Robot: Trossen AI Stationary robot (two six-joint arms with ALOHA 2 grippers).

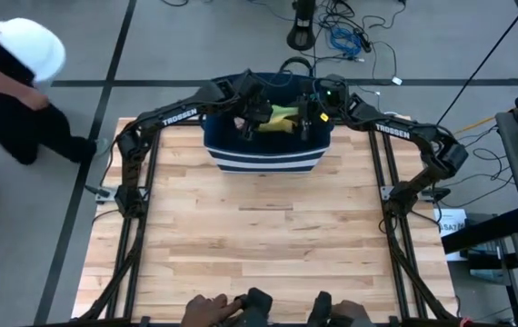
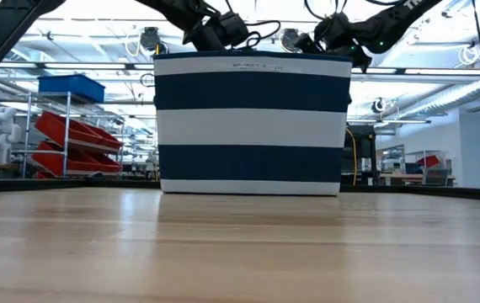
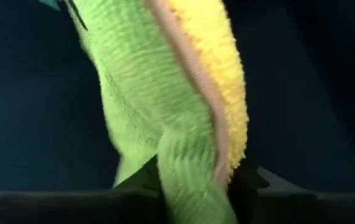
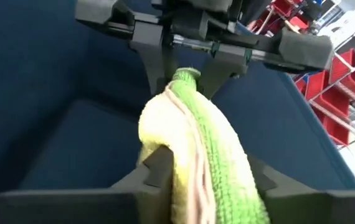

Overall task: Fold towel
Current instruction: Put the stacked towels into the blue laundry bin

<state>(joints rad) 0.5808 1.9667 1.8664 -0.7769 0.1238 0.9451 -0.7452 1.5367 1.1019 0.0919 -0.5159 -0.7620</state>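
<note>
High view has both arms reaching over the far edge of the wooden table [image 1: 259, 245] into a navy-and-white striped fabric basket [image 1: 263, 162], where a bunched yellow-green towel [image 1: 282, 116] hangs between the left gripper [image 1: 252, 116] and the right gripper [image 1: 310, 116]. Right wrist view shows more: the towel [image 4: 196, 155] is thick looped terry, lime on one face, pale yellow on the other, with a flat pinkish hem, and it passes between the right fingers [image 4: 156, 171] up to the left gripper [image 4: 187, 74], whose jaws pinch its tip. Left wrist view shows the same ribbed pile [image 3: 165, 106] running down between that arm's own dark fingers [image 3: 134, 183]. Each gripper stands partly closed with cloth between its fingers. Low view shows only the basket's striped wall [image 2: 251, 126]; the towel is hidden inside.
</note>
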